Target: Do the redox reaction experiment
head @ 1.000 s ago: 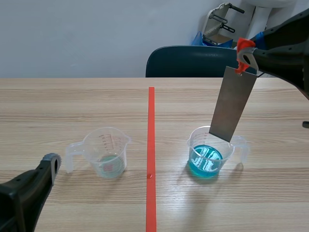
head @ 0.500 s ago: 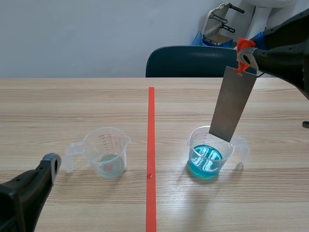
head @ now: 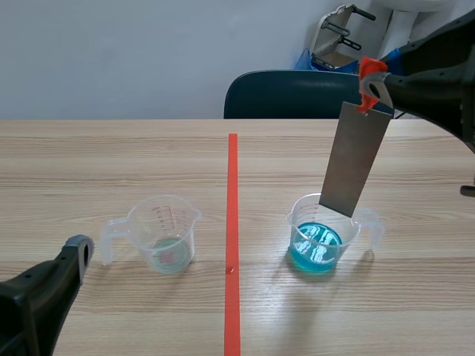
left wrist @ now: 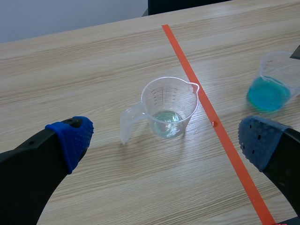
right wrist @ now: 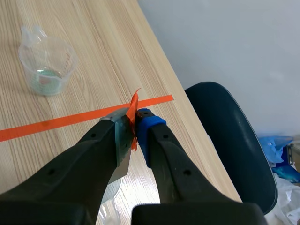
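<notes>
- Seeing left gripper released: blue pads spread wide, nothing between them, raised well over table, nearest of everything, on left side of orange tape line.
- Just ahead of it, also left of tape line and near it: clear measuring cup, upright, handle pointing away from tape line, spout toward it, thin layer of pale liquid at bottom.
- Across tape line on right side, level with clear measuring cup and about as near the line: second cup, upright, blue liquid in lower part, handle pointing away from tape line.
- Over second cup: metal strip, grey, hanging tilted, top leaning away from tape line, lower edge at cup mouth and clear of blue liquid. Cannot tell whether it dips inside the rim.
- At strip's top end: right gripper clenched on metal strip, orange tab sticking out between fingers. Raised well above table, right of tape line.
- Past far end of tape line, beyond table edge: dark blue chair, pale wall behind.
</notes>
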You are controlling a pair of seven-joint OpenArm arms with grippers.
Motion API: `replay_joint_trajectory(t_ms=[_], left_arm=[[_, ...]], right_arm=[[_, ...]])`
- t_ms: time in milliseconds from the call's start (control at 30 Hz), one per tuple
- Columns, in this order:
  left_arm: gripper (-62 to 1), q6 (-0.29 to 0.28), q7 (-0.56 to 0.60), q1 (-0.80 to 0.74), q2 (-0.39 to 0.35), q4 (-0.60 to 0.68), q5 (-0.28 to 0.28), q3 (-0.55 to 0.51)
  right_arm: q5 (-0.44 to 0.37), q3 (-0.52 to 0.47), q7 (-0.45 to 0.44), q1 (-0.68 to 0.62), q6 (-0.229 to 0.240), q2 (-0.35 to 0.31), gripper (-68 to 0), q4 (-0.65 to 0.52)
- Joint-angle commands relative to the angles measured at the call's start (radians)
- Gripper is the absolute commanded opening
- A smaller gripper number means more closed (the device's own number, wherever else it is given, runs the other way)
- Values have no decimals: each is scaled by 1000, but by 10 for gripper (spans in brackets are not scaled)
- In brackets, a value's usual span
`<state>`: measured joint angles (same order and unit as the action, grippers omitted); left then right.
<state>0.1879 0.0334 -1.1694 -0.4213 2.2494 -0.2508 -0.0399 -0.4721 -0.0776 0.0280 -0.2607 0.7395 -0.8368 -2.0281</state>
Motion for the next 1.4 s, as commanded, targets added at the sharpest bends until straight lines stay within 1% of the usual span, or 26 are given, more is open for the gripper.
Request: replay_joint_trajectory(t_ms=[0, 133, 233, 367, 567, 767, 933, 1133, 1267, 1367], left_arm=[[14, 2, 14, -5, 5, 12, 4, 4], [14, 4, 14, -5, 5, 12, 4, 4], [14, 4, 14, -5, 5, 12, 4, 4], [14, 4, 14, -5, 5, 12, 4, 4], [14, 4, 14, -5, 5, 12, 4, 4], [14, 4, 14, -5, 5, 12, 4, 4], [14, 4, 14, -5, 5, 12, 4, 4], [14, 4, 14, -5, 5, 12, 4, 4], [14, 4, 14, -5, 5, 12, 4, 4], [14, 4, 14, -5, 5, 12, 4, 4]], right_arm=[[-11, 27, -14, 38, 6, -2, -667, -9], [-11, 91, -11, 90, 6, -1, -667, -9], [-11, 143, 3, 138, 6, 17, -667, -9], [-11, 232, 58, 217, 6, 64, -667, -8], [-10, 394, 128, 338, 6, 131, -667, -8], [-10, 542, 218, 467, 6, 223, -667, 2], [-10, 652, 260, 561, 6, 300, -667, 45], [-7, 768, 271, 662, 6, 378, -667, 132], [-7, 822, 292, 721, 6, 422, -667, 184], [-7, 844, 297, 758, 6, 450, -667, 216]])
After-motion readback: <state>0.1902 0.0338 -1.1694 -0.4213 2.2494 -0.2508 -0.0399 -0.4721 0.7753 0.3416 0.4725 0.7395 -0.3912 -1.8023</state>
